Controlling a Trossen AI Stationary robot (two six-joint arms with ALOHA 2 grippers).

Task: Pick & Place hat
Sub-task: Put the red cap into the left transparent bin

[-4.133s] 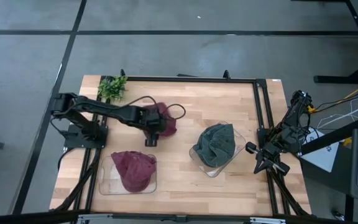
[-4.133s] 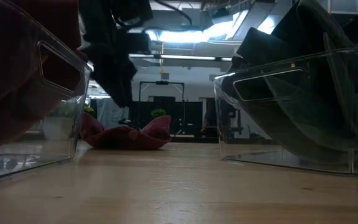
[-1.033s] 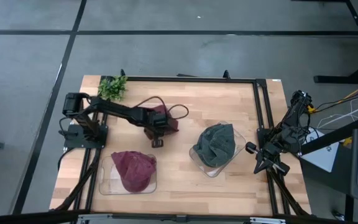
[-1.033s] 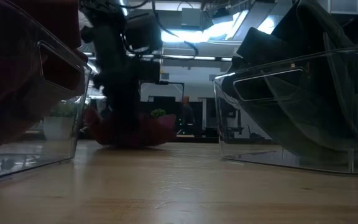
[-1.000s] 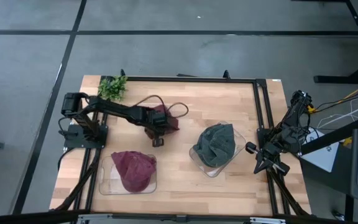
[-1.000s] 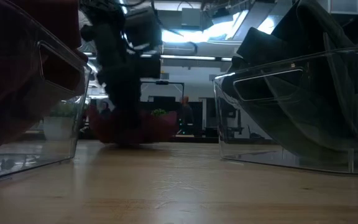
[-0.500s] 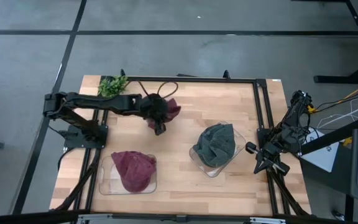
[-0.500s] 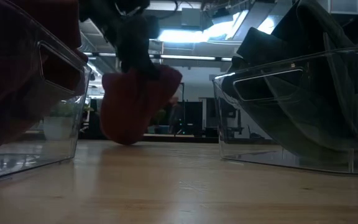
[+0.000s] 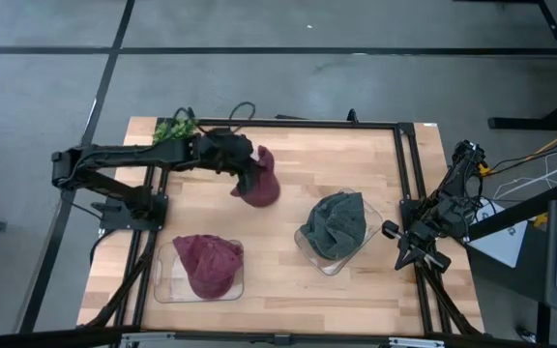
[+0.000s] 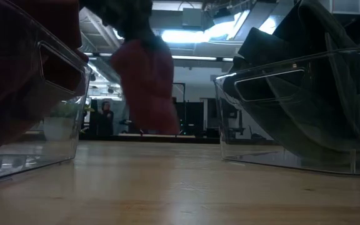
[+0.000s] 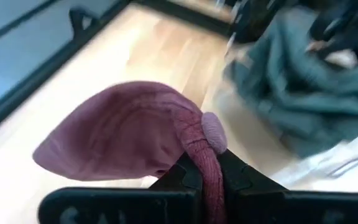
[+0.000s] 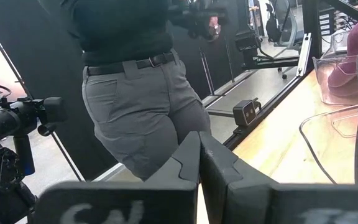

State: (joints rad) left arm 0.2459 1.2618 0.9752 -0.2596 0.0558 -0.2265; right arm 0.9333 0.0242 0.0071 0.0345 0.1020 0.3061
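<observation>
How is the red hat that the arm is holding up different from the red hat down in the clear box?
The held hat hangs in the air, pinched in the shut left gripper; the boxed hat rests inside the clear bin. The held hat droops long and stretched, while the boxed hat sits spread and rounded. Both are the same dark red fabric.

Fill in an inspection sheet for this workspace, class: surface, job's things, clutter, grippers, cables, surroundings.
Surface: wooden table, black frame around it.
Job's things: maroon hat hanging lifted above the table; second maroon hat in the left clear bin; grey-green hat in the right clear bin.
Clutter: small green plant at the far left corner.
Grippers: left gripper shut on the maroon hat; right gripper shut, holding nothing, parked at the right edge.
Cables: loop on the left arm; yellow and white leads right of the table.
Surroundings: person standing beside the table; grey floor.
</observation>
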